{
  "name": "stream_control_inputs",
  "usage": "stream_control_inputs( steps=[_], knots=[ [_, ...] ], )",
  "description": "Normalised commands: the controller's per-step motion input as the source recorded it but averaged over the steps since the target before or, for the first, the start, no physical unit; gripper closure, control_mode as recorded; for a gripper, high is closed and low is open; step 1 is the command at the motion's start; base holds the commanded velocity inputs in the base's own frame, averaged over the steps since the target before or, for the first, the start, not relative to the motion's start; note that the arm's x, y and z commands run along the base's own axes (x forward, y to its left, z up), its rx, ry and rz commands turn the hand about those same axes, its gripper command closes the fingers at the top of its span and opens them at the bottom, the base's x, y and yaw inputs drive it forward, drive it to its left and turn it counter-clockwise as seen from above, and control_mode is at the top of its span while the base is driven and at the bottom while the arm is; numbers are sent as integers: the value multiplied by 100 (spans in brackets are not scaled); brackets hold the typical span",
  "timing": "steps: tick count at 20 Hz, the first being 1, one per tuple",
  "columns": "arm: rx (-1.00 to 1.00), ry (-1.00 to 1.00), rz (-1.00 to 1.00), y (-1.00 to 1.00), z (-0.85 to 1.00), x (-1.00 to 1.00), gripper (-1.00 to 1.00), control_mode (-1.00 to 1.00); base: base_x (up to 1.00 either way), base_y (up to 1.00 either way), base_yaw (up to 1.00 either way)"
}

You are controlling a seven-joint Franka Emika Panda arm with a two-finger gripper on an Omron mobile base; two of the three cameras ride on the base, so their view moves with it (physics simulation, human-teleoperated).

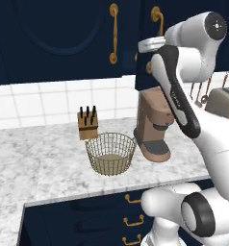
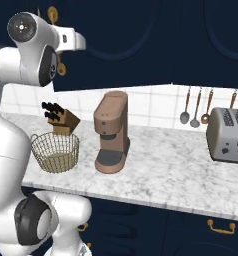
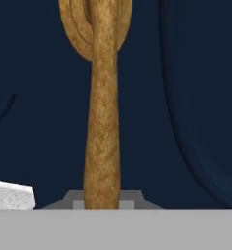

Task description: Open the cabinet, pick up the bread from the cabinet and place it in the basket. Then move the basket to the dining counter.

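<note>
Raised white arm (image 1: 184,96) close to left base camera, claw hidden against navy cabinet (image 1: 54,38). Wire basket (image 1: 110,153) on marble well below claw. From right base, basket (image 2: 55,151) likewise far beneath. Hand view: brass handle (image 3: 102,122) dead ahead, very close; grip state cannot tell.
</note>
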Motion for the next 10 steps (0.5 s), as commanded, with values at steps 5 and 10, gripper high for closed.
stream_control_inputs(
  steps=[5,10],
  knots=[
    [0,12,12,-99,-1,-100,100,-100,0,0,0],
    [2,7,3,-100,-10,-100,100,-100,0,0,0]
  ],
)
